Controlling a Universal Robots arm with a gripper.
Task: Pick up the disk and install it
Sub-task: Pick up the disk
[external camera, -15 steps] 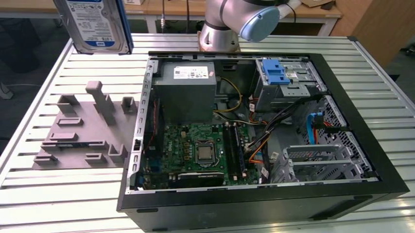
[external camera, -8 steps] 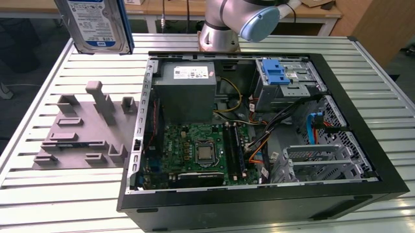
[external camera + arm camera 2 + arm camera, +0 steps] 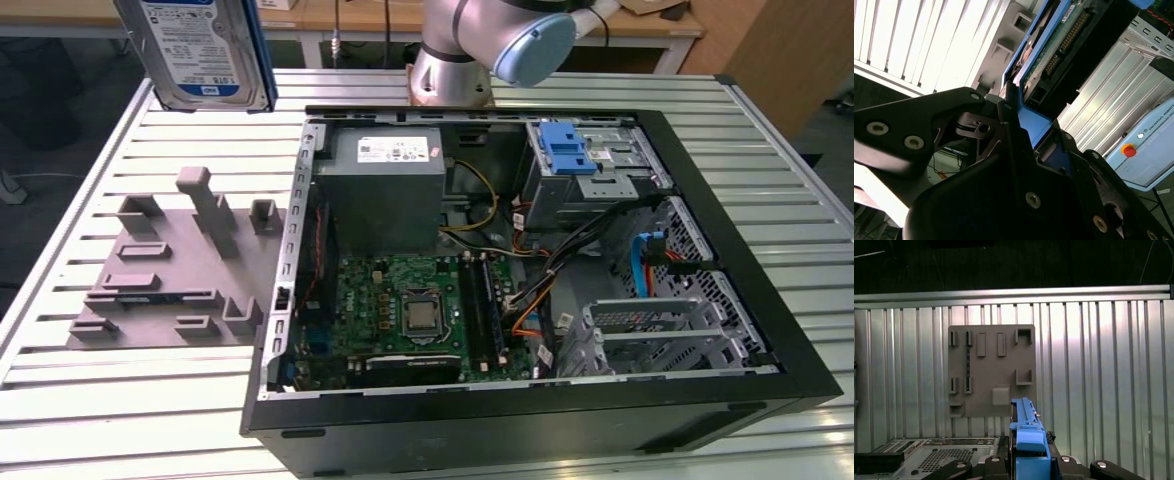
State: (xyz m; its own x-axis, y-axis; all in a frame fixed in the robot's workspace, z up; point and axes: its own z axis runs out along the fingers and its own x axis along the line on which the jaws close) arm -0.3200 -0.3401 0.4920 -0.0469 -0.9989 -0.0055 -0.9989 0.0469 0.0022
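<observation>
Open computer case [image 3: 534, 425] beside a grey fixture plate [image 3: 167, 272] on a slatted table [image 3: 120, 400].

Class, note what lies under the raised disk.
In the first wrist view, the grey slotted plate and the slatted table lie below the disk. The disk's blue frame hides a strip of both.

We see a work table [image 3: 120, 400] of pale metal slats filling most of the exterior view, its ribs running across the frame and catching bright, even light. Along the top edge of that view stands a light wooden desk [image 3: 641, 28] on white legs, and in the upper right corner a brown wooden panel [image 3: 774, 50]. Dark floor [image 3: 20, 250] shows at the exterior view's left edge. In the first wrist view we see the slatted top [image 3: 1104, 365] ending at a metal rail [image 3: 1004, 292], with dark floor [image 3: 1004, 265] beyond it.
</observation>
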